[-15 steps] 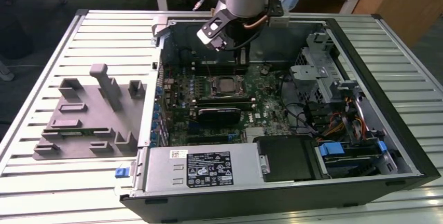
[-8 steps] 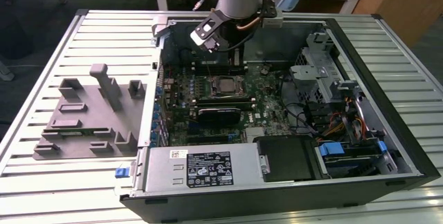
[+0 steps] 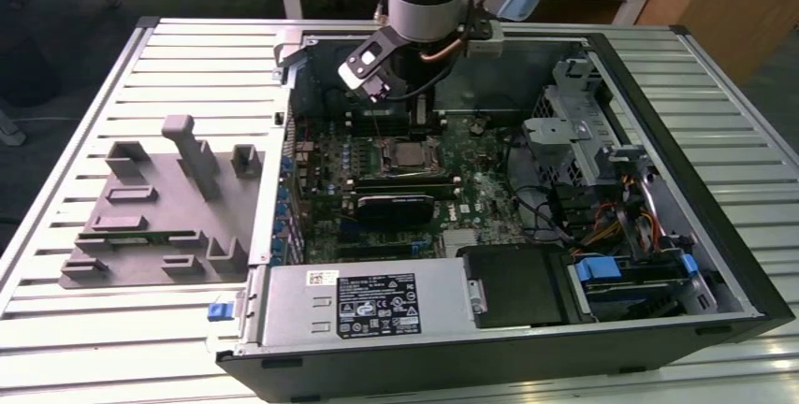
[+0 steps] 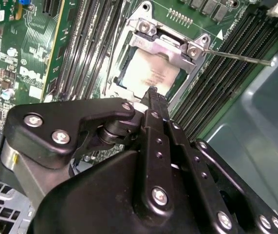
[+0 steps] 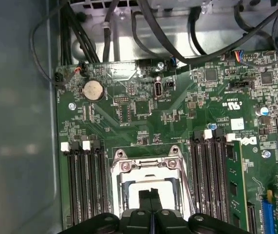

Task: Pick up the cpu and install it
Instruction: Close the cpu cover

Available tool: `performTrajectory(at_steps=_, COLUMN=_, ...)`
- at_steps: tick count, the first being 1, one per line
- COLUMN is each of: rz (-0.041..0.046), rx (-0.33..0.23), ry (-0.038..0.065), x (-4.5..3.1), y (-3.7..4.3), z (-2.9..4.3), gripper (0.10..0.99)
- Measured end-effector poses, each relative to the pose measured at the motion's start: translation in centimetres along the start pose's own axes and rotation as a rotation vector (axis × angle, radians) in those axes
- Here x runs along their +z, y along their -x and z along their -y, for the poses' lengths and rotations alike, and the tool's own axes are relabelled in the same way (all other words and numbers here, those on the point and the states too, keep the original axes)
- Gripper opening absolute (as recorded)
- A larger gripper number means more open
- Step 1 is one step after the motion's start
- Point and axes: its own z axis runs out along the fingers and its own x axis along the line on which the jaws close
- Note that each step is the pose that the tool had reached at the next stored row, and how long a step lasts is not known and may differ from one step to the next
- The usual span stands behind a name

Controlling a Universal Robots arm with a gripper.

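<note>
Hand (image 4: 153, 93) closed (tips together) over cpu (image 4: 146, 73).

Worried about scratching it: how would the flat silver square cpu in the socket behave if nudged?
The flat silver-topped square cpu looks rigid, so it probably won't flex or roll. Its smooth metal top likely lets the end effector slip. Seated inside the metal socket frame, it should hardly slide.

The gripper (image 4: 152, 92) is hiding one edge of the cpu (image 4: 151, 73) inside the socket frame (image 4: 165, 45), masking any contact between them
</note>
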Motion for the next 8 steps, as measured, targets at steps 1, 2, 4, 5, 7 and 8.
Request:
performTrajectory(at_steps=1, rz=0.0002, rx=0.000, ry=-0.001, x=0.13, y=0.01, z=0.01, gripper=0.106)
performTrajectory(at_steps=2, rz=0.0004, rx=0.000, ry=-0.003, x=0.25, y=0.01, z=0.01, gripper=0.106)
performTrajectory(at_steps=4, rz=0.0007, rx=0.000, ry=-0.005, x=0.42, y=0.02, z=0.03, gripper=0.106)
performTrajectory(at_steps=5, rz=0.0009, rx=0.000, ry=-0.005, x=0.43, y=0.02, z=0.03, gripper=0.106)
performTrajectory(at_steps=7, rz=0.0009, rx=0.000, ry=-0.005, x=0.43, y=0.02, z=0.04, gripper=0.106)
performTrajectory(at_steps=8, rz=0.0009, rx=0.000, ry=-0.005, x=0.43, y=0.02, z=0.04, gripper=0.106)
